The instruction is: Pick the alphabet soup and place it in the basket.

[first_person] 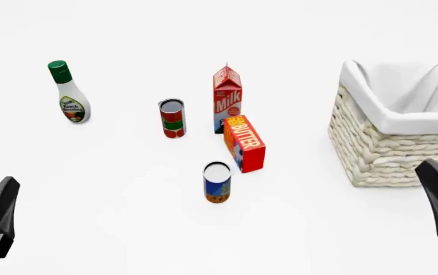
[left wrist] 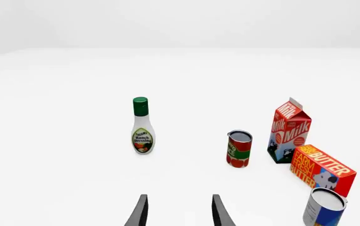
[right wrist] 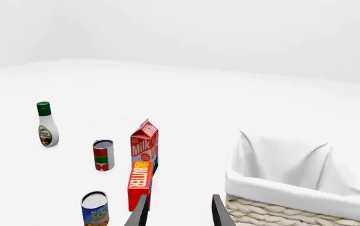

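The alphabet soup can stands upright near the table's middle, silver-white top, blue label, orange-brown base. It also shows in the left wrist view and the right wrist view. The basket, cream wicker with white cloth lining, stands at the right; it also shows in the right wrist view. My left gripper is open and empty, low at the front left, well short of the can. My right gripper is open and empty at the front right, near the basket's front.
A butter box lies just behind the soup can. A milk carton and a red-and-green can stand further back. A ranch dressing bottle stands at the far left.
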`<state>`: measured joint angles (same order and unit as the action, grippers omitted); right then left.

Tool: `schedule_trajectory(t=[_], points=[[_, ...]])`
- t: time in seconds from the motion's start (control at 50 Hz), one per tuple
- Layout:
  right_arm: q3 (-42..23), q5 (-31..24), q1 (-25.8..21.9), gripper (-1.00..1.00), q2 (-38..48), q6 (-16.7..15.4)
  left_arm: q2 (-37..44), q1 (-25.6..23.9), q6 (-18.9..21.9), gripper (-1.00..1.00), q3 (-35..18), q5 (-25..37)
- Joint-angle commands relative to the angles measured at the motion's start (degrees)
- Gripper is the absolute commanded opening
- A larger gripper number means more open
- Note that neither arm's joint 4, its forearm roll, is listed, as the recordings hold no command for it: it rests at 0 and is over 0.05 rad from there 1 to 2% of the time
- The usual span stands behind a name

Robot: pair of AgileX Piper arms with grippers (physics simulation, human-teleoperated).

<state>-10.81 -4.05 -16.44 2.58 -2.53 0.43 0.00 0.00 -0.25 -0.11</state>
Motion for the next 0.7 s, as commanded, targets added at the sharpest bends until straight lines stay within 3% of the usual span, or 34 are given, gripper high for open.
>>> schedule_trajectory(t=[0.02,0.04,0.7], points=[[-1.60,5.28,-6.35,1.00,6.60,-1.58,0.00,0.00,0.00,1.00,0.00,0.00],[-3.03,14.02,-16.74,1.00,17.27,-2.58,0.00,0.00,0.00,1.00,0.00,0.00],[-2.95,24.31,-23.37,1.00,28.78,-2.02,0.00,0.00,0.00,1.00,0.00,0.00]])
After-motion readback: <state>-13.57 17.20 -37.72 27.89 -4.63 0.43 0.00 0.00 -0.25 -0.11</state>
